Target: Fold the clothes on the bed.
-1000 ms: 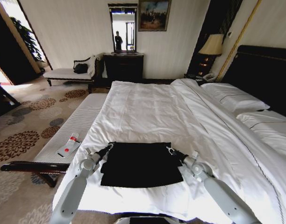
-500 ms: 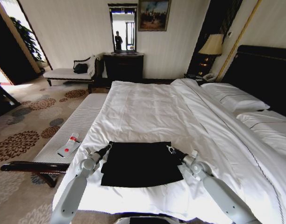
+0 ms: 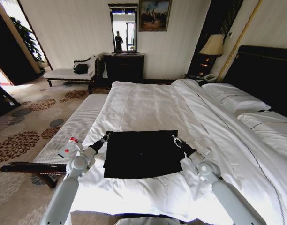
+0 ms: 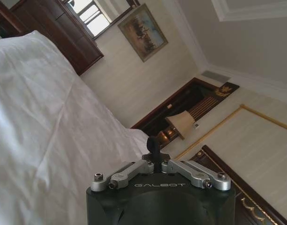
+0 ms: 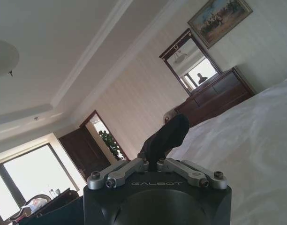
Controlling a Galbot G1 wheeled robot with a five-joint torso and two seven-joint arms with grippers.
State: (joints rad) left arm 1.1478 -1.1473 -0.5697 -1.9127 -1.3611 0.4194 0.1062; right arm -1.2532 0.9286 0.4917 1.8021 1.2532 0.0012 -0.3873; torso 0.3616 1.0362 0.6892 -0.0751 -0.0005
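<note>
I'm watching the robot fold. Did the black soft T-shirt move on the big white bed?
Yes. The black soft T-shirt was lifted up off the big white bed, gripped by left gripper and right gripper.

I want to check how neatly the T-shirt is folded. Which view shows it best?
The head view: the T-shirt hangs there as a whole black rectangle above the bed, the left gripper and right gripper at its far corners. Each wrist view shows just a pinched black tuft above the fingers.
</note>
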